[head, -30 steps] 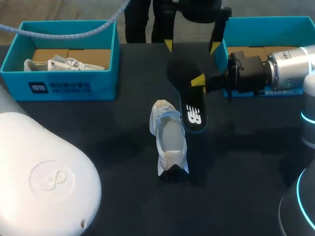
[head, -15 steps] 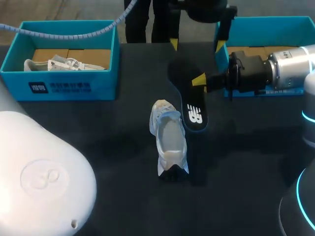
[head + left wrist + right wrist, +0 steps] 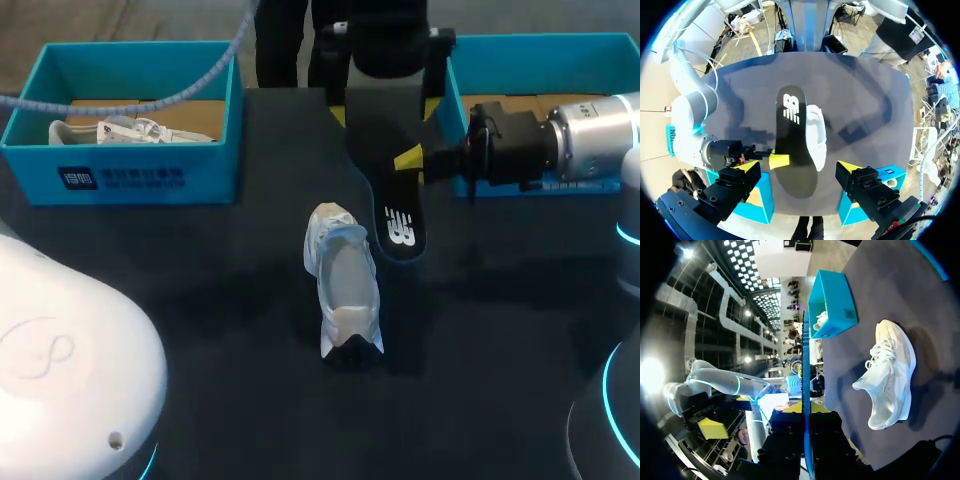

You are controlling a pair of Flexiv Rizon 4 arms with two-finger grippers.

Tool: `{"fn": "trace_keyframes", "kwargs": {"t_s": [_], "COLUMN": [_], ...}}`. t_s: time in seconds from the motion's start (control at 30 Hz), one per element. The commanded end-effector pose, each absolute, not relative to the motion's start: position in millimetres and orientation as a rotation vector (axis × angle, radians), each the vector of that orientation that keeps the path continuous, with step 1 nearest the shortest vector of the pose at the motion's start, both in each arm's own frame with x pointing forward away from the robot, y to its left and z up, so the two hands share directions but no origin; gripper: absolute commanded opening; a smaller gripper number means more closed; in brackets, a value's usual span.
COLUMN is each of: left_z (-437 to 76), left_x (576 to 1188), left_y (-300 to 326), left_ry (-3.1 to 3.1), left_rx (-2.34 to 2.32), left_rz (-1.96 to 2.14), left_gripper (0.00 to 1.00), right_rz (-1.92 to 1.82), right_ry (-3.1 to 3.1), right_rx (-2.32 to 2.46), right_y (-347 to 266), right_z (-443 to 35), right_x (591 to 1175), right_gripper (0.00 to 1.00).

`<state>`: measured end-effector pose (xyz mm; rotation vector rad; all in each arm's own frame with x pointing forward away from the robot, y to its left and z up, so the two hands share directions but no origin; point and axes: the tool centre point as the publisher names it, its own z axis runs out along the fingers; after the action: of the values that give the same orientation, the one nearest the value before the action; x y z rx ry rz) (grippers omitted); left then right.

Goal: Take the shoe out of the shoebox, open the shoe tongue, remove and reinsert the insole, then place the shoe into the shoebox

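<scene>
The white shoe sits mid-surface, outside both boxes; at its 1 o'clock the black insole is lifted off the surface, pinched at one edge by the right pincer; the left pincer hangs over the insole's far end, fingers spread wide and clear of it; the left shoebox, at 10 o'clock, holds a second shoe; the right shoebox, at 2 o'clock, shows bare cardboard.

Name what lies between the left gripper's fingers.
Nothing; the black insole is pinched by the right gripper; the left gripper stands open above it, not touching, in the left wrist view.
</scene>
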<state>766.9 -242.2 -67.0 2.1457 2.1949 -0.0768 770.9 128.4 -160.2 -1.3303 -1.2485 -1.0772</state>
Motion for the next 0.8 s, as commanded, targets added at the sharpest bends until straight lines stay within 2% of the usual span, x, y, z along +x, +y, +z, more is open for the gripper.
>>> {"fn": "trace_keyframes", "kwargs": {"t_s": [0.03, 0.8], "left_z": [-74.8, -100.8], "left_x": [763.3, 764.4], "left_y": [-226.1, -220.5], "left_ry": [2.006, 1.5], "left_rx": [1.939, 1.485], "left_rz": [-0.358, -0.731], "left_gripper": [1.0, 1.0], "right_rz": [-1.081, -1.155], "right_ry": [-1.241, -1.182], "right_rx": [-1.333, -1.358], "right_y": [124.5, 110.6], "right_z": [-159.9, -151.5], "right_x": [770.7, 765.1], "right_gripper": [0.0, 0.0]}}
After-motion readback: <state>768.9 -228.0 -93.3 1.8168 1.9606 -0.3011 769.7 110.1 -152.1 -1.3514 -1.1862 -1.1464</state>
